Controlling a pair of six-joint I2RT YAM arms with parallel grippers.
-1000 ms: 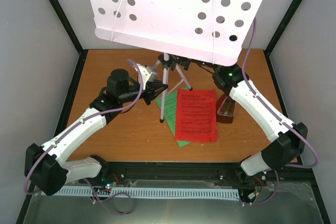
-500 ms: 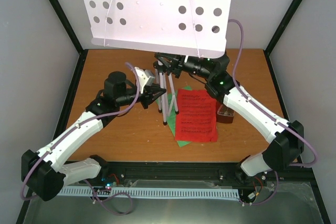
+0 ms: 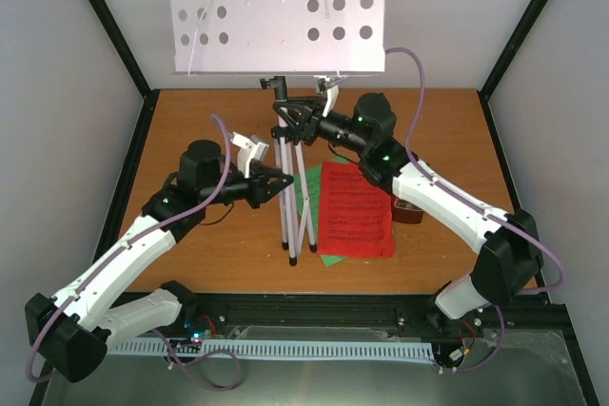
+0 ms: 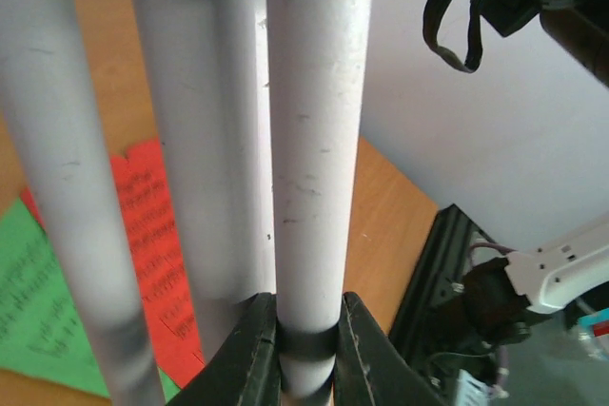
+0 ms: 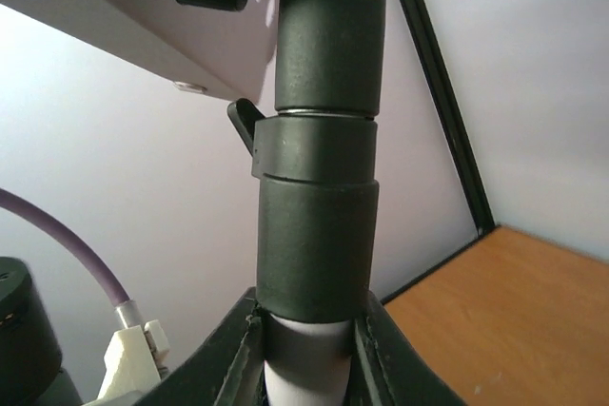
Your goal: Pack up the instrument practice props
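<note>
Tilted stand [image 3: 285,221], legs folded, tray [image 3: 276,7] on top. Clamped: left gripper [image 4: 304,335] on leg, right gripper [image 5: 306,330] on column. Print on sheets [image 3: 354,211] illegible.

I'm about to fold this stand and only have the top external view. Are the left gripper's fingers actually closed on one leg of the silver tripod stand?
Observer: Yes. The left wrist view shows the left gripper pinching one white tubular leg right on a dark band.
Operator: And the right one?
Observer: The right gripper is clamped on the pale central tube, just below a dark cylindrical sleeve.
Operator: Any lock near that grip?
Observer: A black collar sits above the sleeve, with what looks like a small lever sticking out sideways.
</note>
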